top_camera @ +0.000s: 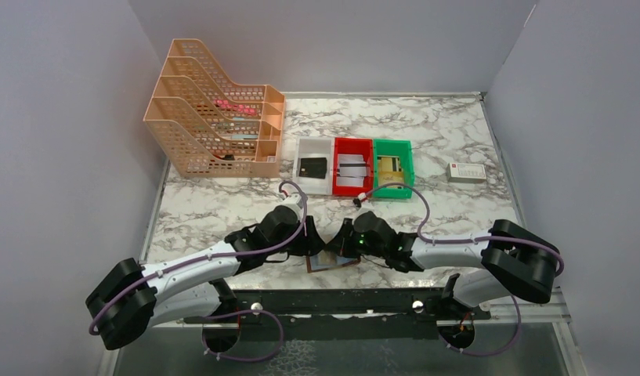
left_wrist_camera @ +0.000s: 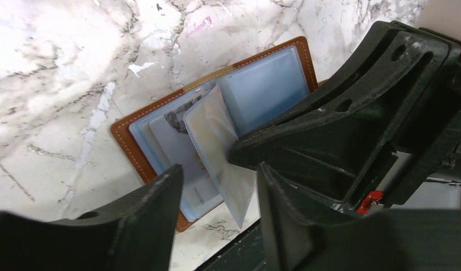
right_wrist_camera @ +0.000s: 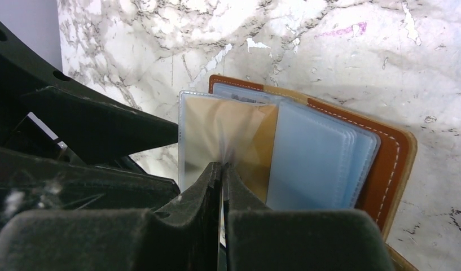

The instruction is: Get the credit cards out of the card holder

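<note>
The card holder point(top_camera: 332, 263) lies open on the marble surface point(top_camera: 222, 211) between the arms, half hidden from above. The right wrist view shows the right gripper point(right_wrist_camera: 222, 169) with its jaws pinched together on an upright sleeve point(right_wrist_camera: 216, 130). The left wrist view shows the left gripper point(left_wrist_camera: 219, 186) with its jaws apart, holding nothing.

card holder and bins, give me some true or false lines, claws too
1. The card holder lies open on the table. True.
2. The right claw hangs open above it. False: it is shut on a sleeve.
3. The white bin holds a black card. True.
4. The left claw is shut. False: it is open.
5. The green bin is empty. False: gold cards lie in it.
</note>
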Controlling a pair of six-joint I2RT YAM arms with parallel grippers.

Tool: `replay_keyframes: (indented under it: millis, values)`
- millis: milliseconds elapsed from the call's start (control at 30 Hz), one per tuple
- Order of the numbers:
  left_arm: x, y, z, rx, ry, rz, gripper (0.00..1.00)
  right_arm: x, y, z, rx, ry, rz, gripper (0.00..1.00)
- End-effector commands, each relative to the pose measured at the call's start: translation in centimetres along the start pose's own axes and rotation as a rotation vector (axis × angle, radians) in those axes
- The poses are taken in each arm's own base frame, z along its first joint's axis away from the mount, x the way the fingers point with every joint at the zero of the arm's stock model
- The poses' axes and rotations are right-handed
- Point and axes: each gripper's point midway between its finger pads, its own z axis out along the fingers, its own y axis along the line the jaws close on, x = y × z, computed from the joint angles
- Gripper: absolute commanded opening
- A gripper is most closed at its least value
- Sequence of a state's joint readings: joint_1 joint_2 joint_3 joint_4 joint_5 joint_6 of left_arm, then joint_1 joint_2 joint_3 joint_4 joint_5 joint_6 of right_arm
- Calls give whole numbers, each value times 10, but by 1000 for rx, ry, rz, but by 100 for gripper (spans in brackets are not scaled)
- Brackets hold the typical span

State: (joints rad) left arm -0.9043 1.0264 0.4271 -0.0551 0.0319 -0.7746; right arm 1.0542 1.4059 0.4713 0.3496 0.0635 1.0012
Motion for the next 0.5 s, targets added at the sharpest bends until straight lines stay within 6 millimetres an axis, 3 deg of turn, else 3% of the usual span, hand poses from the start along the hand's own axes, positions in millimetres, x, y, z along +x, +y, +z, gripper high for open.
replay_keyframes:
  millis: [0,200,467]
  values:
    - [6,-10,5,68,23,-17,48,-1,7,-2,-46,-7,37,9]
    - [11,-13,9,89,51,-13,37,-1,6,-5,-57,-14,57,10]
    - [23,-40,17,254,126,-16,37,-1,0,-12,-58,-32,64,15]
